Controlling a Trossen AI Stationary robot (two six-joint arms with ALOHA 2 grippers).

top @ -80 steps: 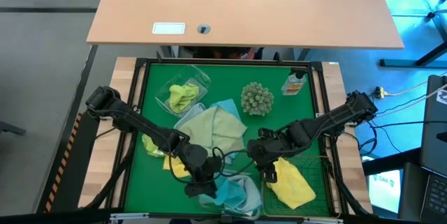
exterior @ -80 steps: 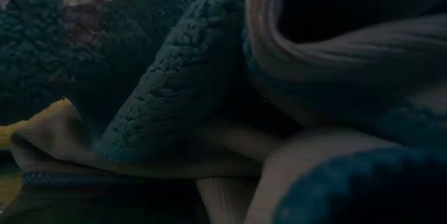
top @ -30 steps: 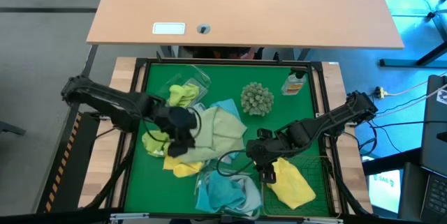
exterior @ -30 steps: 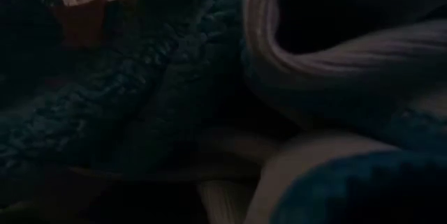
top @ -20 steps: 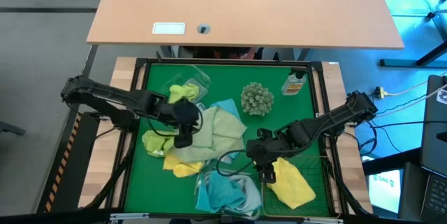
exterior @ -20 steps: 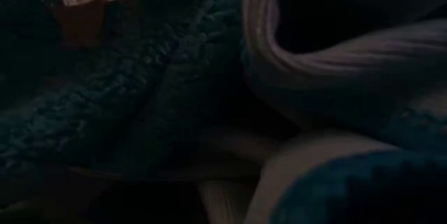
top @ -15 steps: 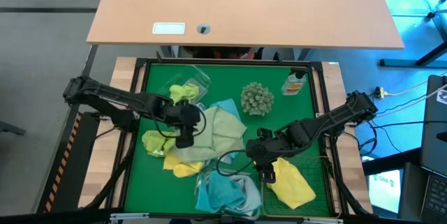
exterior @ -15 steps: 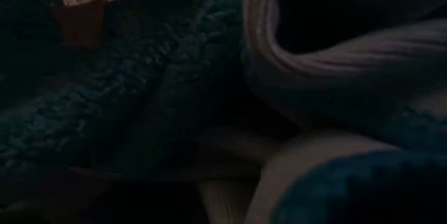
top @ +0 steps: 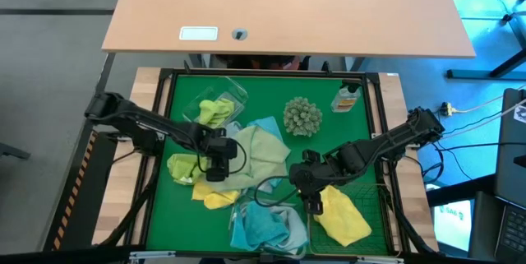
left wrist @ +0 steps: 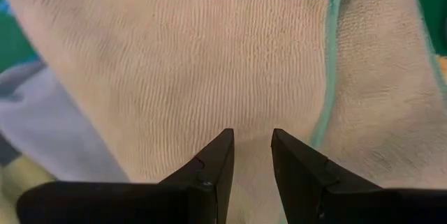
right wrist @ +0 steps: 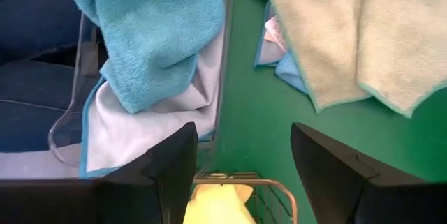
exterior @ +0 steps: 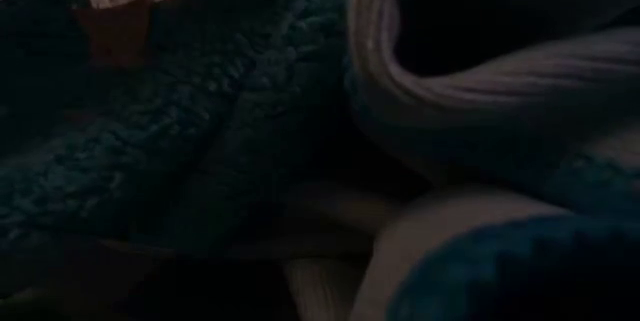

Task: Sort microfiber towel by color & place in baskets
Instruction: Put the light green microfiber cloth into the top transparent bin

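My left gripper (top: 215, 169) (left wrist: 251, 144) points down at the left part of a pale green towel (top: 256, 153) (left wrist: 209, 63) with a teal hem, its fingers a narrow gap apart with nothing between them. My right gripper (top: 312, 202) (right wrist: 244, 147) is open over the green mat between a clear tub (right wrist: 222, 77) holding teal towels (top: 267, 227) (right wrist: 150, 28) and a wire basket (top: 378, 206) holding a yellow towel (top: 345, 219). A second clear tub (top: 238, 93) at the far left holds a lime towel (top: 215, 109). Teal cloth (exterior: 200, 161) fills the low view. My left gripper comes at the pale green towel from above, close to a flat part beside its teal hem (left wrist: 328, 77). I cannot tell whether the fingertips (left wrist: 223, 144) touch the cloth.
A lime towel (top: 182, 167) and a yellow towel (top: 215, 199) lie loose on the mat left of the pile. A grey-green spiky ball (top: 302, 116) and a small bottle (top: 347, 98) stand toward the far edge. A wooden desk lies beyond the table.
My left gripper has moved toward the table's far edge and slightly left, from over the teal towels onto the left part of the pale green towel. The right arm and the towels have kept still.
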